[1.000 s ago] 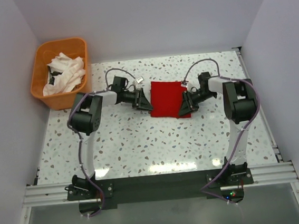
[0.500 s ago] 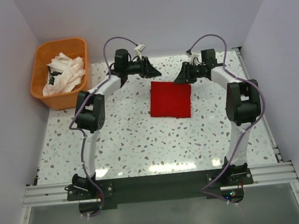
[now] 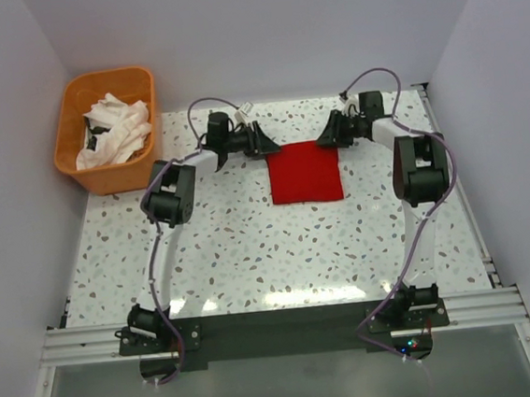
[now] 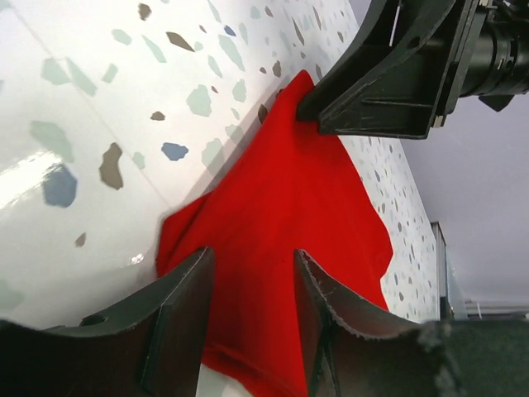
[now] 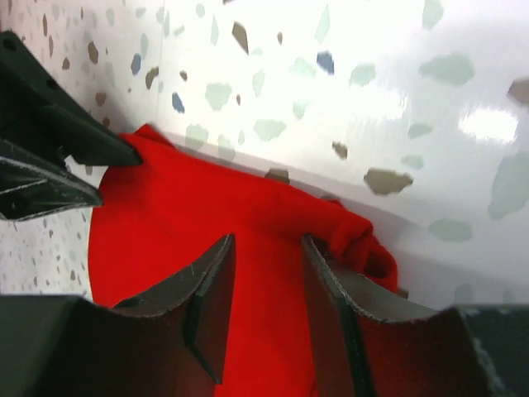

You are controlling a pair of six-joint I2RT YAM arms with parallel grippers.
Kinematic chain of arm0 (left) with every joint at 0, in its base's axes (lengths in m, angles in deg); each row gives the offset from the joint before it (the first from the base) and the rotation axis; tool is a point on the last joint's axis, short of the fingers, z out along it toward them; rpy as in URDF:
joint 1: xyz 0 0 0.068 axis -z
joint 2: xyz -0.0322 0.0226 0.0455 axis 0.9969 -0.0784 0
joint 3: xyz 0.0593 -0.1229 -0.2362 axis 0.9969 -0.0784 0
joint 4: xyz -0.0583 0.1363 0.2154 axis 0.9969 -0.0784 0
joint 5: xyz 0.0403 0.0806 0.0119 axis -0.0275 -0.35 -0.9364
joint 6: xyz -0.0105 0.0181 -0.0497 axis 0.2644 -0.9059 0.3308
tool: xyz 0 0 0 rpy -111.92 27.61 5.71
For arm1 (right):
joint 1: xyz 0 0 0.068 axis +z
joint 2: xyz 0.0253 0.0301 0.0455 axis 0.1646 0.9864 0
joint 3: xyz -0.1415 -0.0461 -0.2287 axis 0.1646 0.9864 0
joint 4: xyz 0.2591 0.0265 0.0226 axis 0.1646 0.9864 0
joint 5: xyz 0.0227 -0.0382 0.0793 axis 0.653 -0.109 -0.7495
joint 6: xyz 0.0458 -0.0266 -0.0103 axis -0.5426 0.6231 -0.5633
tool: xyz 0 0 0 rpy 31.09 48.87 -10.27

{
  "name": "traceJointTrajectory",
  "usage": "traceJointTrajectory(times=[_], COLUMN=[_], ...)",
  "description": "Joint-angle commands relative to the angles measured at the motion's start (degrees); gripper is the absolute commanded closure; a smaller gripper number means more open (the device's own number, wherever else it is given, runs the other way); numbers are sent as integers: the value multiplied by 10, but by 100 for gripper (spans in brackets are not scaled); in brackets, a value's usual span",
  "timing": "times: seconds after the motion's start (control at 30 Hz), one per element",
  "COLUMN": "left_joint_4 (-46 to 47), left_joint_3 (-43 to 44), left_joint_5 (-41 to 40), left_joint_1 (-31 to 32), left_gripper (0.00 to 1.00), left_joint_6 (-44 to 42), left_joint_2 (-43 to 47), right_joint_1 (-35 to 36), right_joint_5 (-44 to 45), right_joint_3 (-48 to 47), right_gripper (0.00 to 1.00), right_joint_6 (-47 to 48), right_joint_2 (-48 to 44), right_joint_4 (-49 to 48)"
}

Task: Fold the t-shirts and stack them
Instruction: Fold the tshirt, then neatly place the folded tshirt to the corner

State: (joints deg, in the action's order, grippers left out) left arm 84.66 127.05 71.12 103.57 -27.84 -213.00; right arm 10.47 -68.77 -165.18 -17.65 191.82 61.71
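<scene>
The red t-shirt (image 3: pixel 305 172) lies folded into a flat square on the speckled table, at the back middle. My left gripper (image 3: pixel 269 145) is at its far left corner and my right gripper (image 3: pixel 320 140) at its far right corner, facing each other. In the left wrist view the left gripper (image 4: pixel 252 256) is open with the red cloth (image 4: pixel 281 190) showing between its jaws. In the right wrist view the right gripper (image 5: pixel 266 241) is open over the red cloth (image 5: pixel 182 223), beside a bunched corner (image 5: pixel 364 248). The white t-shirts (image 3: pixel 113 129) lie crumpled in the basket.
The orange plastic basket (image 3: pixel 64 114) stands at the back left corner. White walls close in the table on the left, the back and the right. A metal rail (image 3: pixel 277 324) with both arm bases runs along the near edge.
Both grippers left the red shirt's left and right sides, swung towards the back and came down at its far corners. The shirt, tilted before, now lies square.
</scene>
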Motion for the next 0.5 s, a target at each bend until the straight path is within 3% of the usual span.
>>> traceJointTrajectory(times=[0.0,0.07,0.23,0.3,0.33,0.47], left_joint_4=[13,-4,-98,-144,-181,-259], left_joint_3=[-48,-60,-119,-131,-137,-165], left_joint_5=[-46,-52,-121,-158,-170,-227], left_joint_1=[-26,-26,-26,-28,-29,-46], left_gripper=[50,48,28,22,20,3], left_joint_6=[-9,-51,-183,-223,-257,-324], left_joint_2=[62,115,268,304,337,404], right_joint_1=[-2,4,29,58,71,163], right_joint_5=[39,39,80,131,149,257], right_joint_3=[-64,-96,-100,-85,-64,-18], right_gripper=[55,52,41,32,31,28], right_joint_6=[31,38,106,167,219,274], right_joint_2=[11,6,-81,-139,-159,-219], right_joint_4=[3,14,89,132,144,203])
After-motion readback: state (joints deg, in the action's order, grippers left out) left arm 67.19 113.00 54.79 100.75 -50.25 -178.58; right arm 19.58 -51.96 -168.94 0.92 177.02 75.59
